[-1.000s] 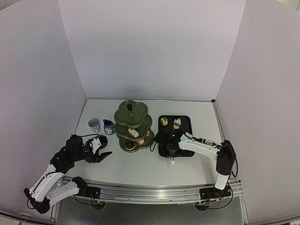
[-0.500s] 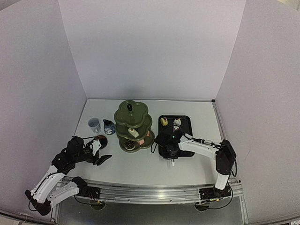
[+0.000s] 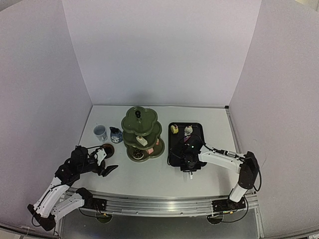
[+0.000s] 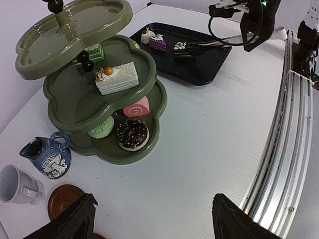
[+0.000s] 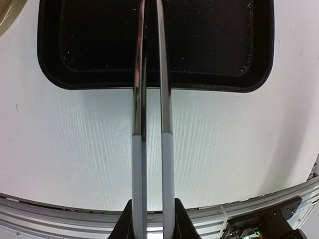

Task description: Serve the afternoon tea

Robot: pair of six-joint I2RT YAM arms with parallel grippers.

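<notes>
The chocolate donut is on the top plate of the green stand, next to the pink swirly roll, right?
Not quite. The chocolate donut is on the bottom plate of the green stand, not the top. It is next to the pink swirly roll, as you said. The left wrist view shows it.

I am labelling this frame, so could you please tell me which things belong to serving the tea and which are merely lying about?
Belong: green three-tier stand, pastries, pale blue cup, dark blue jug, brown saucer.
Merely about: black tray; metal tongs, though the right gripper grips them.
</notes>
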